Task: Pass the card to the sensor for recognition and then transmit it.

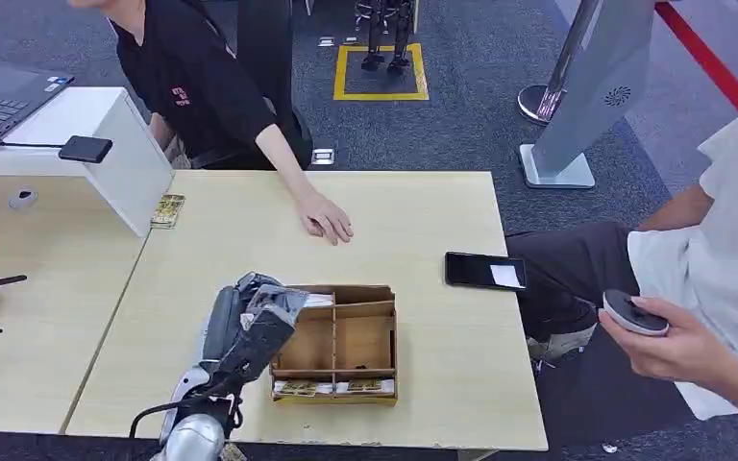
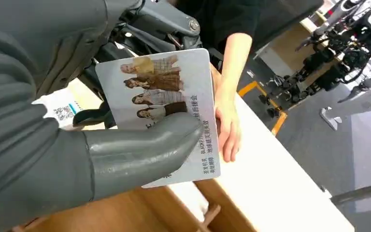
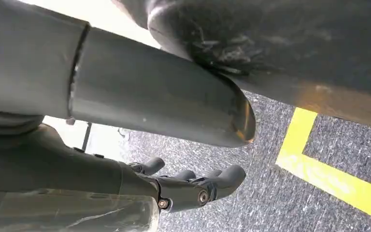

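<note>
My left hand (image 1: 250, 327) hovers over the left end of a wooden divided box (image 1: 384, 336) near the table's front edge. It pinches a card (image 2: 174, 87) between its thumb (image 2: 140, 150) and its fingers; the card is pale, with a printed photo of several people and small text. A flat black device with a white patch (image 1: 485, 271) lies on the table to the right of the box. Another small black device (image 1: 85, 149) sits on a white stand at the far left. My right hand (image 3: 193, 186) hangs over grey carpet, fingers loosely apart and holding nothing.
More cards (image 1: 332, 387) lie in the box's front compartment, and a small stack (image 1: 167, 209) sits by the white stand (image 1: 120, 144). A person opposite rests a hand (image 1: 325, 216) on the table. A seated person at the right holds a round grey device (image 1: 634, 312).
</note>
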Controlling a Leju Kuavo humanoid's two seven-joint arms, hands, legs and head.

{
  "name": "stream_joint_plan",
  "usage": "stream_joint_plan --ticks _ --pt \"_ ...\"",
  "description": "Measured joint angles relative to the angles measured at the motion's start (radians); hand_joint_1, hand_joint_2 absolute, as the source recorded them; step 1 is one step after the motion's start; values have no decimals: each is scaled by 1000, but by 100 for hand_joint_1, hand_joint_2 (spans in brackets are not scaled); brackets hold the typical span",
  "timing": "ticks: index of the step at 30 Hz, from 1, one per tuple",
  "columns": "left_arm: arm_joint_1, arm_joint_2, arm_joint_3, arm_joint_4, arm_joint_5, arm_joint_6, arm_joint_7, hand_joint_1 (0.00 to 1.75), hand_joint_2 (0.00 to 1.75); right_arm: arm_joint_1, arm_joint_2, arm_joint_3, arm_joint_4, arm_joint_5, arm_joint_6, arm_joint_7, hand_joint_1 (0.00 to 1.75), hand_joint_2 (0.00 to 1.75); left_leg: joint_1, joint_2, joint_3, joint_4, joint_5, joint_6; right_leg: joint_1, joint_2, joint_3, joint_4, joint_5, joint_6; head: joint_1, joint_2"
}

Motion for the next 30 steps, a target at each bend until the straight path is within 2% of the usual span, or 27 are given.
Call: stream_joint_plan --ticks 6,11,19,30 --pt "3 17 80 -7 87 -33 4 175 175 0 0 0 0 -2 0 0 0 0 0 0 0 0 0 0 0 0 0 0 0 0 0 0" --pt "40 42 131 -35 96 -54 4 175 175 4 0 -1 0 -6 -3 0 0 0 0 0 0 0 0 0 0 0 0 0 0 0 0 0" --pt "91 66 177 -77 47 -90 17 175 175 8 3 -13 -15 -12 6 -5 0 0 0 0 0 0 0 0 0 0 0 0 0 0 0 0" --pt "131 106 208 -121 -29 -152 64 175 175 19 27 -34 -79 0 53 -6 0 0 0 0 0 0 0 0 0 0 0 0 0 0 0 0"
